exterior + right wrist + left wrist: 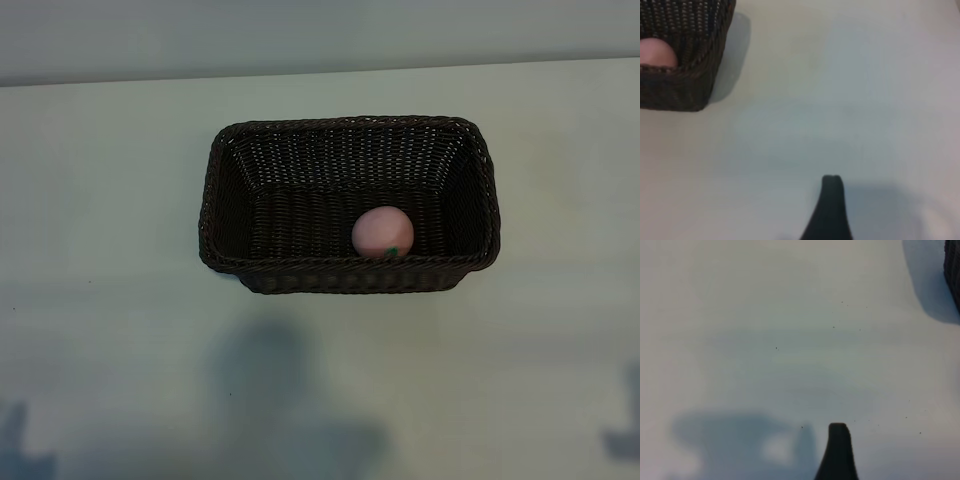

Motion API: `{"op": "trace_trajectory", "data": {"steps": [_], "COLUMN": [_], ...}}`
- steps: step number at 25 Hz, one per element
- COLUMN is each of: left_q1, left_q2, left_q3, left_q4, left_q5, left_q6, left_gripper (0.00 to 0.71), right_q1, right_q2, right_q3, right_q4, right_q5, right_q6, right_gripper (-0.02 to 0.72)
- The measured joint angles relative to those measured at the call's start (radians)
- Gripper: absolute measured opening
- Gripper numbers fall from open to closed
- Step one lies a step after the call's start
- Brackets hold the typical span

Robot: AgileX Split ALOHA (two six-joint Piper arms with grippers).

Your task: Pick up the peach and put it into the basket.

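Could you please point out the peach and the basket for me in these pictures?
peach [381,232], exterior view, middle of its pink surface, inside the basket by the near wall.
basket [340,122], exterior view, on the far braided rim.

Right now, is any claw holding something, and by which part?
Nothing is held. The small pale-pink peach lies inside the dark-brown woven basket, away from both open claws.
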Motion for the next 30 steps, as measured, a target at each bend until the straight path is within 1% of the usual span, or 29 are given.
{"op": "trace_trajectory", "data": {"steps": [5, 11, 30], "left_q1": [0.0, 0.0, 0.0], "left_q2": [0.0, 0.0, 0.0], "left_q3": [0.0, 0.0, 0.0], "left_q4": [0.0, 0.0, 0.0], "left_q5": [0.0, 0.0, 0.0], "left_q6": [0.0, 0.0, 0.006], "left_gripper": [0.592, 0.592, 0.592], "right_q1": [-0.006, -0.07, -0.071], "right_q2": [0.0, 0.0, 0.0], "right_q3": [0.0, 0.0, 0.0], "right_q4": [0.0, 0.0, 0.0], "right_q5": [0.0, 0.0, 0.0], "right_q6": [0.0, 0.0, 0.0], "right_gripper": [0.595, 0.595, 0.595]}}
